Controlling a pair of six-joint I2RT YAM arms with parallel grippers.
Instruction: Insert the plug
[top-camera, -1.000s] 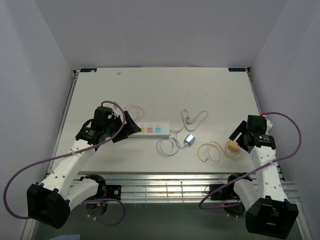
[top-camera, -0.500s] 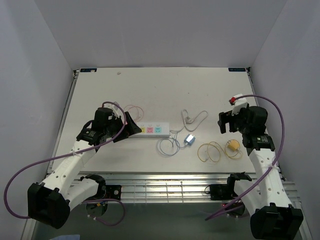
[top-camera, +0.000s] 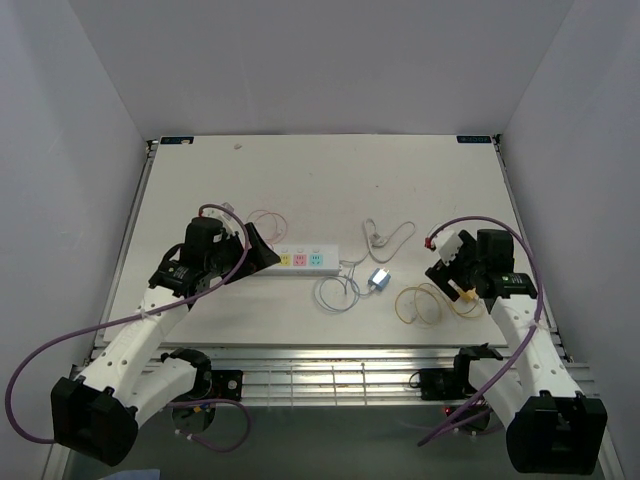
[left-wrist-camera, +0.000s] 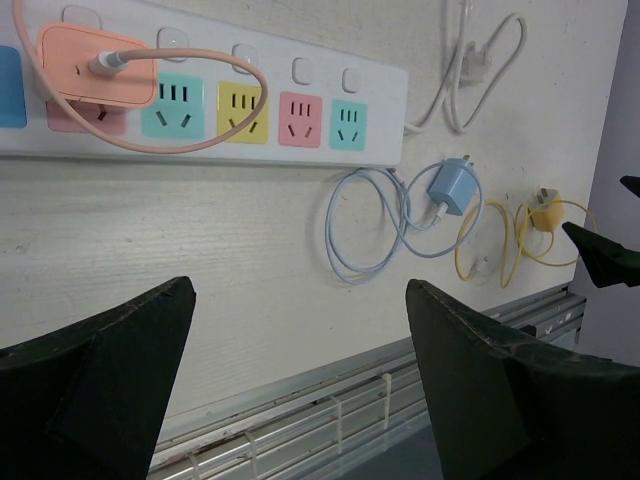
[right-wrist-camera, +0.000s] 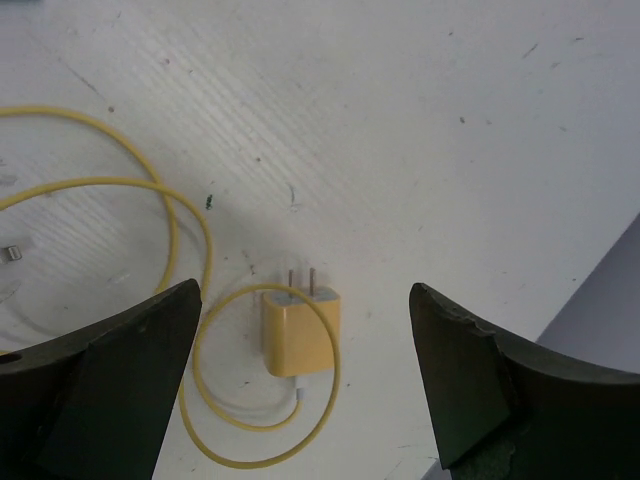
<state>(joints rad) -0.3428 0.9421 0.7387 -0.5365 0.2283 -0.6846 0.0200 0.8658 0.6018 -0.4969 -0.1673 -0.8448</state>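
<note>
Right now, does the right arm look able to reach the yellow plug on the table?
Probably yes. The right gripper hangs open over the yellow plug, which lies flat between its fingers in the wrist view with nothing on it; only its own cable loops around it.

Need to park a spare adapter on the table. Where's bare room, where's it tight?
Bare: the far half of the table, from the power strip to the back edge; also the near band in front of the strip. Crowded: right of the strip, where white cable, blue charger and yellow charger lie with coiled leads.
</note>
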